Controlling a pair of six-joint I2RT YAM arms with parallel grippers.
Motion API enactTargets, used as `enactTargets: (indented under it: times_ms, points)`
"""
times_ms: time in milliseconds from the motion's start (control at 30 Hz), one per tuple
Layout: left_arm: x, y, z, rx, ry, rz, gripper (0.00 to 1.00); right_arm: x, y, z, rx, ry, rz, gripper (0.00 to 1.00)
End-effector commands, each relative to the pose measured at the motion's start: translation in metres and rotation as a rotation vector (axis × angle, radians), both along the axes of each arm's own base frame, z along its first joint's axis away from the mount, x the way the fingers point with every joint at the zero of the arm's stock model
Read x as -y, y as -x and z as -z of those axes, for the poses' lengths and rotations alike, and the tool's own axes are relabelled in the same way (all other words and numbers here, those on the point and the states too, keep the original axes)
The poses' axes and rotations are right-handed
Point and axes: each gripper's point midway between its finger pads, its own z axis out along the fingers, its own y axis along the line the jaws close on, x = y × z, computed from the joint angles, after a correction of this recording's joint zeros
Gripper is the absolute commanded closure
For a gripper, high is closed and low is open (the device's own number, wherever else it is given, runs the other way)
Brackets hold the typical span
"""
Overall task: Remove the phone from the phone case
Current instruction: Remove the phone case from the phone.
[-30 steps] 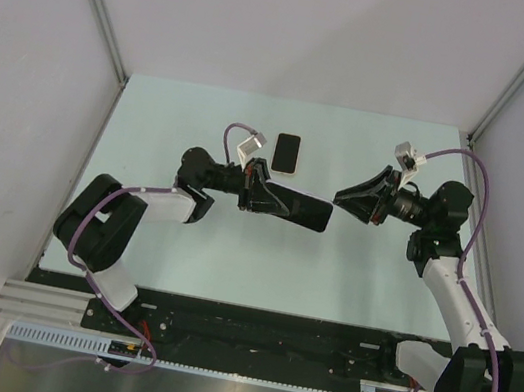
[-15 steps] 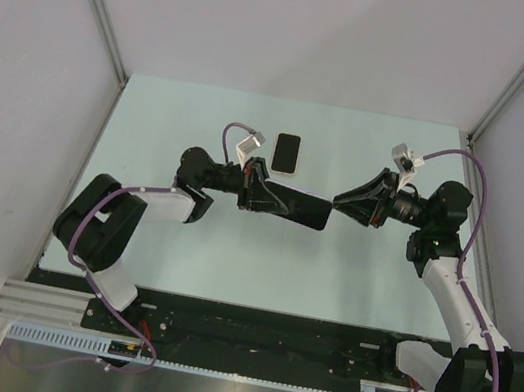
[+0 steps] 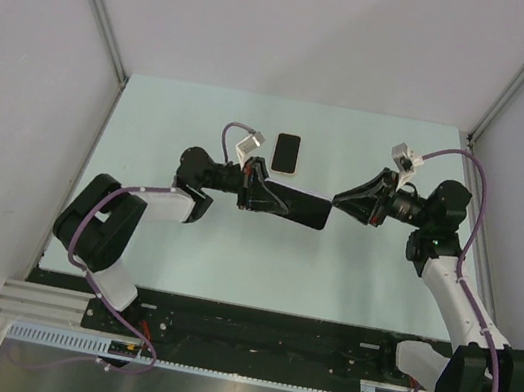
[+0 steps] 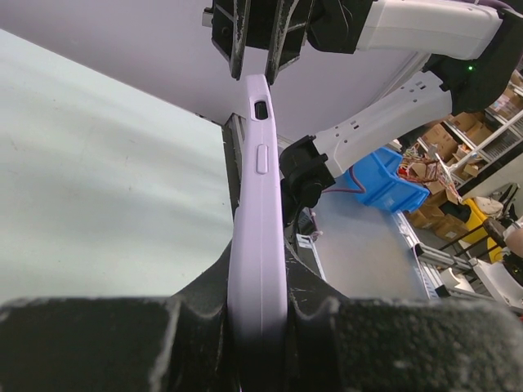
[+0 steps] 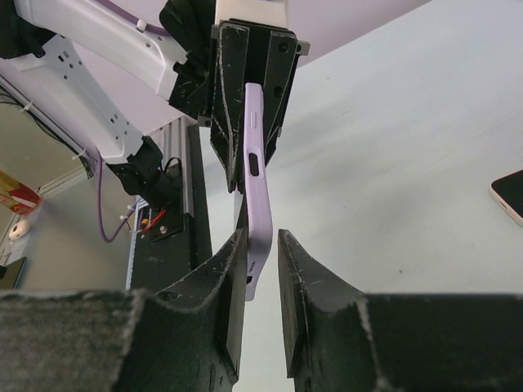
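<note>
My left gripper (image 3: 264,197) is shut on one end of a lilac phone case (image 3: 300,209) and holds it level above the table, edge-on in the left wrist view (image 4: 260,204). From above the case face looks dark; I cannot tell whether anything sits in it. My right gripper (image 3: 336,202) straddles the case's free end (image 5: 255,171) with its jaws narrowly apart: one finger (image 5: 231,269) touches the case, the other (image 5: 296,269) stands just off it. A black-screened phone (image 3: 287,153) lies flat on the table behind the case.
The pale green table (image 3: 230,262) is walled by white panels on the left, back and right. A black rail with the arm bases (image 3: 248,331) runs along the near edge.
My right gripper has closed slightly around the case's free end. The left gripper and case have stayed put.
</note>
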Motion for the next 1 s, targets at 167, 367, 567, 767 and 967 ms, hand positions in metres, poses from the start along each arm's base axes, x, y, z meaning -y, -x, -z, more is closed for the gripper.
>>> enactTargets:
  times_ms: [167, 367, 567, 767, 967]
  points:
    - [-0.011, 0.022, -0.063, 0.429, 0.222, -0.008, 1.0, 0.001, -0.016, 0.007, 0.011, 0.013, 0.051, 0.75]
    - [-0.011, 0.025, -0.065, 0.441, 0.226, 0.0, 1.0, 0.002, -0.023, 0.011, -0.003, 0.013, 0.082, 0.75]
    - [-0.01, 0.028, -0.065, 0.446, 0.226, 0.012, 1.0, 0.004, -0.035, 0.016, 0.02, 0.038, 0.15, 0.75]
    - [-0.008, 0.031, -0.065, 0.45, 0.227, 0.023, 1.0, 0.001, -0.039, 0.025, 0.045, 0.071, 0.173, 0.75]
    - [-0.008, 0.032, -0.065, 0.453, 0.228, 0.027, 1.0, 0.001, -0.044, 0.033, 0.065, 0.104, 0.196, 0.73]
